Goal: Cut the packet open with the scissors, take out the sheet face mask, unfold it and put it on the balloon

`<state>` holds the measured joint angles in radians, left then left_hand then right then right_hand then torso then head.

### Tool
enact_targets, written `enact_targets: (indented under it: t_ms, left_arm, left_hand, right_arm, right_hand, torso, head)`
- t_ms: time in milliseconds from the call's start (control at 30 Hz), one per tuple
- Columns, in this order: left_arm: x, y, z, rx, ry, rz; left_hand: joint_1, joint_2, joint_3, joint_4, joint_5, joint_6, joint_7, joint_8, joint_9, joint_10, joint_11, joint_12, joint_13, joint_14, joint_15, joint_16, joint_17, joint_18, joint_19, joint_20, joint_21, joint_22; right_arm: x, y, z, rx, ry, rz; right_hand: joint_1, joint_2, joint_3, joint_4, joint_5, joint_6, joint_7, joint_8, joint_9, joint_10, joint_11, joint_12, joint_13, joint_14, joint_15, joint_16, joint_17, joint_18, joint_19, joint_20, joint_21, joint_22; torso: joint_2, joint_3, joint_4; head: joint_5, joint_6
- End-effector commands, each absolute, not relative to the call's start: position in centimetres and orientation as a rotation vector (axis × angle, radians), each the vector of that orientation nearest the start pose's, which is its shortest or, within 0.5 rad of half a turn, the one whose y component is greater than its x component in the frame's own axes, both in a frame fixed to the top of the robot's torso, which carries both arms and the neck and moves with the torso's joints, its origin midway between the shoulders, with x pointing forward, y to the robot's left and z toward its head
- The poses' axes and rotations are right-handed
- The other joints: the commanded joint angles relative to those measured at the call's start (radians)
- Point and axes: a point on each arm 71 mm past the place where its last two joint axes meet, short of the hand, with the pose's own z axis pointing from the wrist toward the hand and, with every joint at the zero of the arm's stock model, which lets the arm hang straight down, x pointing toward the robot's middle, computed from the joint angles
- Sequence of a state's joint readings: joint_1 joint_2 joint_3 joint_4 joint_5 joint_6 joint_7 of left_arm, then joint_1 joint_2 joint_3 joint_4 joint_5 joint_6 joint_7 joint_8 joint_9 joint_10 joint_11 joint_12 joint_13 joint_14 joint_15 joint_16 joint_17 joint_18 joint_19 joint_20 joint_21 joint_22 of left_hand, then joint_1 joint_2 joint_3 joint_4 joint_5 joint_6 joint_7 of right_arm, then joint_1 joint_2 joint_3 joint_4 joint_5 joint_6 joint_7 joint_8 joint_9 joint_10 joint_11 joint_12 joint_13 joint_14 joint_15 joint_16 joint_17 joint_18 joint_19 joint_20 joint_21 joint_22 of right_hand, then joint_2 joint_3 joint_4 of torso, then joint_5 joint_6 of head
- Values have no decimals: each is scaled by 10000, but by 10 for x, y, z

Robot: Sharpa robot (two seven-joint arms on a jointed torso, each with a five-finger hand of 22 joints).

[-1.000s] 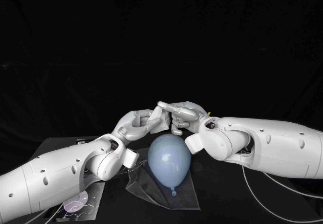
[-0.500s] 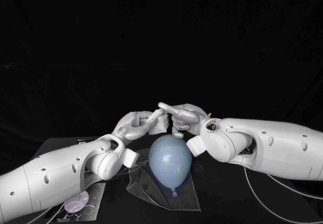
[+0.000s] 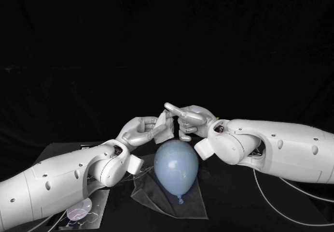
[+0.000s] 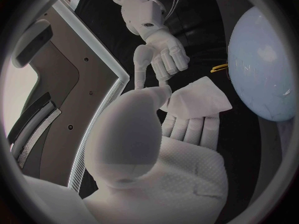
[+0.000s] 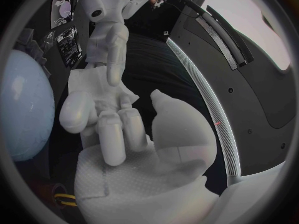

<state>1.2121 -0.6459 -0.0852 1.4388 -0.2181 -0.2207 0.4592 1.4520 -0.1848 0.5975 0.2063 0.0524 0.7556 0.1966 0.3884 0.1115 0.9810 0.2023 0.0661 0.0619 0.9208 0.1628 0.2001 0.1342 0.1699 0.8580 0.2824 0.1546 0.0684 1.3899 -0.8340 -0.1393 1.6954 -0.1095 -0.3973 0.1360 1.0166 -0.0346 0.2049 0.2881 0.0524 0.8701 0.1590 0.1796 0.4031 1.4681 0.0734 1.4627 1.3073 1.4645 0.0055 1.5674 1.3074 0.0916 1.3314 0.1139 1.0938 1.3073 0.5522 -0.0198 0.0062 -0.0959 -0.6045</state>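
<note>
Mask [image 3: 165, 128] looks soft and floppy, I think; left robot hand [image 3: 143, 130] holds it and right robot hand [image 3: 189, 121] is close by.

Arms: two. The left arm [image 3: 56, 183] enters at 8 o'clock and the right arm [image 3: 285, 150] at 3 o'clock.
Hands: two. The left hand [image 3: 143, 129] and right hand [image 3: 191, 121] meet just above centre.
Balloon [image 3: 175, 166]: one, pale blue, below centre toward 6 o'clock.
Sheet face mask [image 3: 165, 128]: one, white and folded, between the hands.
Dark grey sheet [image 3: 149, 193]: one, under the balloon.
Printed packet [image 3: 80, 211]: one, at 7 o'clock.
Table [image 3: 69, 146]: one, black.
Small yellow item [image 3: 216, 117]: one, beside the right hand; kind not determinable.
</note>
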Motion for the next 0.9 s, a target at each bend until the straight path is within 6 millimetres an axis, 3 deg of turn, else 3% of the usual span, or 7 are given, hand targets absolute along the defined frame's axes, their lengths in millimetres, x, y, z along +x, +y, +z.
enact_targets:
  t_ms: [33,233,400,700,833,900]
  left_arm:
    - [487,117,-182,-7142,15773,-17617]
    - [485,116,-182,-6954,15988,-17611]
    - [485,116,-182,-6919,16078,-17499]
    - [485,115,-183,-7014,16113,-17450]
    - [485,115,-183,-7061,16159,-17444]
    - [485,115,-183,-7092,16188,-17443]
  left_hand:
    - [-24,-165,-138,-22,-33,52,513,-59,10,-5,-27,-36,11,99,3,-49,-9,90,-8,67,-45,-19]
    - [-115,-435,-510,-138,-34,19,531,-178,-9,-76,-9,-49,7,112,15,-119,-21,74,-32,75,-129,-29]
    - [-29,-497,-697,-283,-33,-28,542,-275,-27,-172,9,-52,6,129,25,-164,-28,76,-24,74,-172,-24]
    - [365,-190,-607,-578,-32,38,513,-357,-24,-162,-15,-33,13,214,2,-211,-28,97,54,65,-200,-12]
    - [665,58,-344,-787,-32,94,508,-402,-24,-137,-25,-37,8,289,-22,-227,-26,130,179,38,-157,10]
    - [676,73,-318,-806,-31,103,513,-411,-24,-133,-22,-38,7,305,-22,-229,-26,134,207,33,-145,15]
  right_arm:
    - [470,-155,-129,8727,17328,14358]
    - [472,-153,-128,8559,17464,14349]
    - [472,-151,-127,8425,17606,14430]
    - [470,-146,-129,8114,18229,14348]
    - [471,-145,-129,7929,18414,14169]
    - [471,-144,-128,7797,18452,14100]
  right_hand:
    - [-56,92,-107,40,40,37,25,-62,-22,538,41,45,1936,1063,40,34,2634,28,88,18,61,1348]
    - [-157,199,-253,41,39,34,35,-124,-56,565,48,96,1971,1063,47,34,2634,18,118,22,111,1363]
    - [-221,309,-363,43,27,84,30,-149,-78,591,46,145,2004,1063,47,34,2634,5,155,25,182,1383]
    - [-414,472,-653,61,-29,137,19,-220,-130,627,41,207,2046,1063,36,34,2634,-11,211,15,277,1410]
    - [-516,595,-906,47,-36,-29,45,-387,-220,630,51,208,2047,1063,47,34,2634,-22,238,17,324,1423]
    - [-504,637,-1014,43,-39,-125,19,-472,-269,668,34,283,2097,1063,35,34,2634,-39,292,12,425,1450]
  torso:
    - [8,-2,0]
    - [9,-4,5]
    - [-2,-10,2]
    - [-2,0,2]
    - [0,-3,-2]
    - [1,-1,-5]
  head:
    - [7,-7]
    - [16,-35]
    - [19,-37]
    - [32,-39]
    - [68,-58]
    - [69,-57]
